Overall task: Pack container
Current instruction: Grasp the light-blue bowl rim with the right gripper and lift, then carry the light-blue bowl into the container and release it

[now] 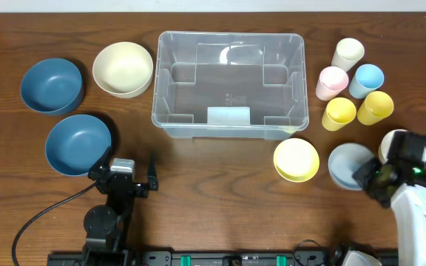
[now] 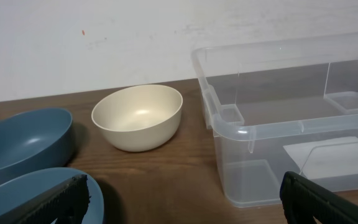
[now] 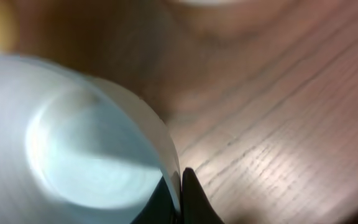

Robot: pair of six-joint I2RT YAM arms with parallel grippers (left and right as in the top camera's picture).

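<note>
Pale-blue bowl rim clamped in right jaws, left jaws wide apart, facing clear container

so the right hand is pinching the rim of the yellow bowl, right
No, the right hand is pinching the rim of the pale blue bowl; the yellow bowl sits untouched beside it. The right wrist view shows the rim between its fingers.

Soft even light; blurry right wrist view.

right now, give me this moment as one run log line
left gripper open, beside dark blue bowl | right gripper shut on light blue bowl rim | container holds no bowls
</note>
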